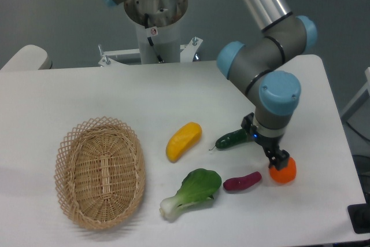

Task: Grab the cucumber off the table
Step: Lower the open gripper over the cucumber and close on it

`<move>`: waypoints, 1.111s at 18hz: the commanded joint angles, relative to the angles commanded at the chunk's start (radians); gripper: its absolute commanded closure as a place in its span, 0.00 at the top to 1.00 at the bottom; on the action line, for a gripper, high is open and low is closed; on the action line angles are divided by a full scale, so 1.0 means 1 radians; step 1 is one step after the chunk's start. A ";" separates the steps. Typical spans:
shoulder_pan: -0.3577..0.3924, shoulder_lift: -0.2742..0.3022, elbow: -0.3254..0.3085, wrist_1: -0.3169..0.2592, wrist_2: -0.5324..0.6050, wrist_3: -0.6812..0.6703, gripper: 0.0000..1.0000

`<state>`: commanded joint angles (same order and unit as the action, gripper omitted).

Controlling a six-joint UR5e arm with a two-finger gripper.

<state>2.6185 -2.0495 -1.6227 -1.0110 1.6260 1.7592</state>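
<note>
From the fixed camera: my hand [272, 153] hangs low over the right end of the cucumber [231, 139], covering that end, and my fingers are spread wide open. The cucumber lies on the white tabletop [173, 93], right of centre, its thin stem tip pointing left. Just beside my hand on the near right sits an orange [284, 172]. Left of that lies a purple eggplant [242, 181], then a bok choy [192, 192]. A yellow vegetable [183, 141] lies left of the cucumber, and a wicker basket [99, 172] sits far left.
</note>
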 joint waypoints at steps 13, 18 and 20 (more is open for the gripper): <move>0.009 -0.018 -0.135 0.140 0.034 0.011 1.00; 0.011 -0.026 -0.134 0.144 0.034 0.012 0.96; 0.011 -0.026 -0.132 0.141 0.034 0.014 0.66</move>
<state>2.6292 -2.0755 -1.7549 -0.8698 1.6598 1.7733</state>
